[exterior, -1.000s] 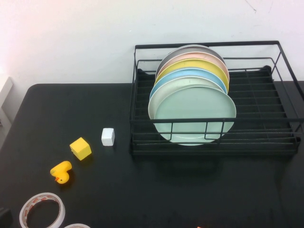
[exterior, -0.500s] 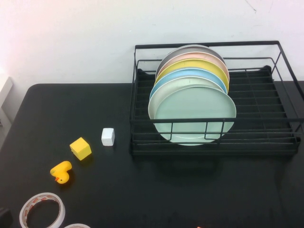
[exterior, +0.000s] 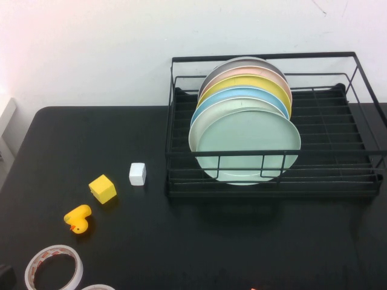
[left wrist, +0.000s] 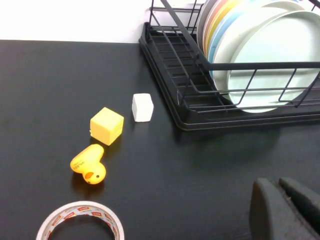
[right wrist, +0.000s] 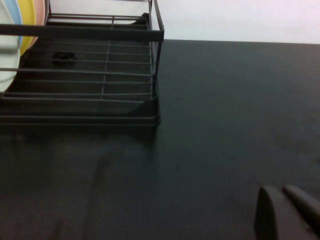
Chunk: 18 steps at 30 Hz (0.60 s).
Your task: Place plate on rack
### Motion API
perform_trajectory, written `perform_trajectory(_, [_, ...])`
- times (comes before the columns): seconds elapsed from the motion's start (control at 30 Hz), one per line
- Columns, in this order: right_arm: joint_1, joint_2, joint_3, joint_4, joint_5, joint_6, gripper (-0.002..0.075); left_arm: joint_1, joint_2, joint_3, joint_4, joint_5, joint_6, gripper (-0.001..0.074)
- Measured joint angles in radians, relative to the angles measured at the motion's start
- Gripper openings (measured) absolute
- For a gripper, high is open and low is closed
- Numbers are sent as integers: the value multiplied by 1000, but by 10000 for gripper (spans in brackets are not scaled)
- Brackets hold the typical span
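- I am seeing the plate (exterior: 248, 145) already standing on edge in the rack (exterior: 363, 175), frontmost in a row of plates, its face turned toward me and its rim behind the rack's front rail.
- I am judging the placement itself as done; no plate is lying on the bench (exterior: 199, 241).
- My left gripper (left wrist: 292, 207) is hanging high over the bench, on my side of the rack's front left corner, its jaws pressed together and holding nothing.
- My right gripper (right wrist: 290, 212) is hovering over bare bench off the rack's right end, jaws likewise closed and empty.
- The plate is standing ahead of both, between them; from the left wrist view I am reading the left arm as somewhat nearer.
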Motion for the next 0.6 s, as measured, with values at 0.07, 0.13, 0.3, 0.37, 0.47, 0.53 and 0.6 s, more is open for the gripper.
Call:
perform_trajectory(0.07, [0,0,0,0,0,0,-2,0,0,0,0,0,0,-3])
perform_trajectory(0.13, [0,0,0,0,0,0,-2,0,0,0,0,0,0,-3])
perform_trajectory(0.3, [0,0,0,0,0,0,-2,0,0,0,0,2,0,-3])
perform_trajectory(0.37, [0,0,0,0,0,0,-2,0,0,0,0,2,0,-3])
perform_trajectory(0.47, [0,0,0,0,0,0,-2,0,0,21,0,-15,0,-3])
perform_trajectory(0.53, [0,0,0,0,2,0,-2,0,0,56,0,-39,0,-3])
perform_trajectory(0.6, [0,0,0,0,2,0,-2,4,0,105,0,-50,0,-3])
